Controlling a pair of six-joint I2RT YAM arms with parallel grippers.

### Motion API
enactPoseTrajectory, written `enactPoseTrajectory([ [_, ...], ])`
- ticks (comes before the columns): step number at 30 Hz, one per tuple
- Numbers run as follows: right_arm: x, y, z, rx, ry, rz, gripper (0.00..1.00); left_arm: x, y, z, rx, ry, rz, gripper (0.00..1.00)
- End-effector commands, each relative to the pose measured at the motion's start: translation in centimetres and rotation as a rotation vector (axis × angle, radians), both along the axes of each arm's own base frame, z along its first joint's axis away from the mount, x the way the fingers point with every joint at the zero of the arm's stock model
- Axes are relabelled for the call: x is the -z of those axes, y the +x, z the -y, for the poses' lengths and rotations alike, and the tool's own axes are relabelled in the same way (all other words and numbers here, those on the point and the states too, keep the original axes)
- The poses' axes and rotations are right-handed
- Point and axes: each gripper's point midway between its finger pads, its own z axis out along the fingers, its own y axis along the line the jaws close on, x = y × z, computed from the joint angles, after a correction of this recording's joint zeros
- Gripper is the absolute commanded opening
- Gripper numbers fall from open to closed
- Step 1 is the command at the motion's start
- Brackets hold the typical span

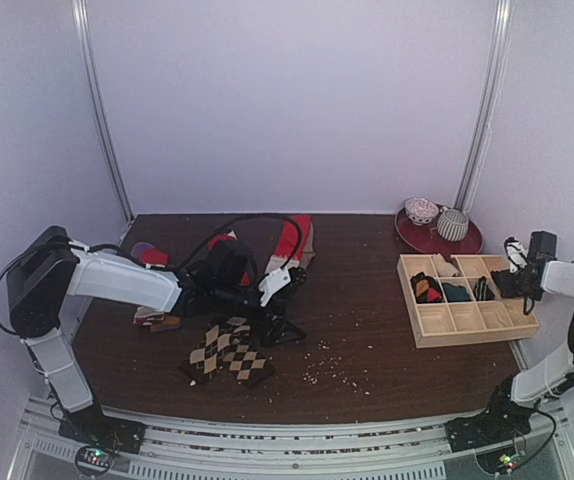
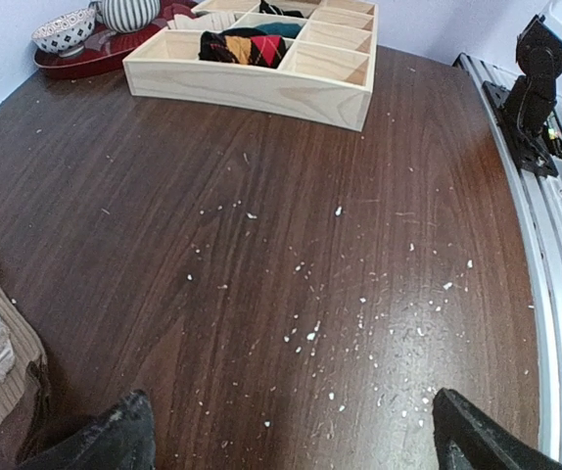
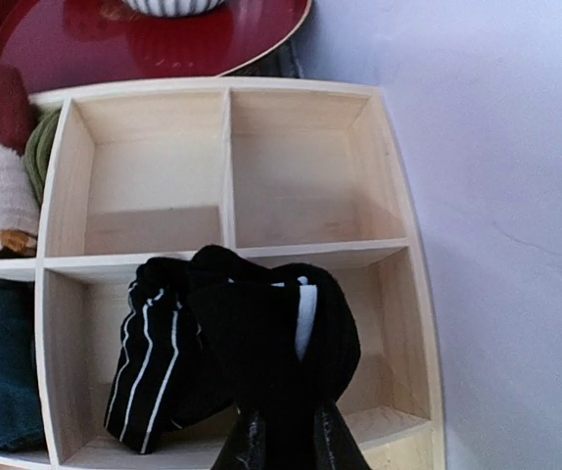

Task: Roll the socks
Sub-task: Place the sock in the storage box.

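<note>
The brown-and-beige argyle socks [image 1: 229, 355] lie flat on the dark table in front of my left arm. Red socks with pale cuffs [image 1: 292, 240] lie at the back, and a red-and-purple one [image 1: 150, 255] lies far left. My left gripper [image 1: 275, 322] [image 2: 291, 431] is wide open and empty just above bare table, right of the argyle pair. A beige cuff [image 2: 2, 357] shows at its left. My right gripper [image 1: 504, 283] [image 3: 283, 431] is shut on the black sock with white stripes [image 3: 163, 357] [image 1: 484, 289] in a right-hand compartment of the wooden tray [image 3: 398, 245].
The wooden grid tray [image 1: 467, 325] [image 2: 252, 88] stands at the right and holds rolled socks in several compartments. A red plate [image 1: 422, 238] [image 2: 85, 54] with two bowls is behind it. White crumbs [image 2: 310, 333] dot the table. The wall is close on the right.
</note>
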Motion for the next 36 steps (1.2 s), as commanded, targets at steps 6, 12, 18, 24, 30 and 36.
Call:
enactPoseTrajectory([
  [6, -0.4, 1.9, 1.9, -0.153, -0.041, -0.042, 0.06, -0.6, -0.1, 0.1, 0.009, -0.03, 0.027, 0.98],
  [12, -0.4, 1.2, 4.2, -0.134, -0.005, -0.045, 0.07, 0.5, 0.2, 0.3, 0.007, -0.002, 0.02, 0.98],
  [18, 2.0, 1.0, 3.3, -0.18, 0.047, -0.082, 0.08, 0.5, 0.0, 0.5, 0.017, -0.015, 0.008, 0.98],
  [24, 3.7, 0.5, 4.0, -0.172, 0.046, -0.168, 0.08, 0.9, 0.1, 0.5, 0.013, -0.006, 0.004, 0.98],
  [30, 6.0, -0.5, 5.2, -0.139, 0.023, -0.275, 0.08, 1.2, 0.1, 0.5, 0.013, 0.001, 0.0, 0.98],
  [36, 7.3, -0.7, 6.1, -0.087, 0.025, -0.313, 0.09, 1.1, 0.3, 0.5, 0.01, 0.005, 0.004, 0.98],
])
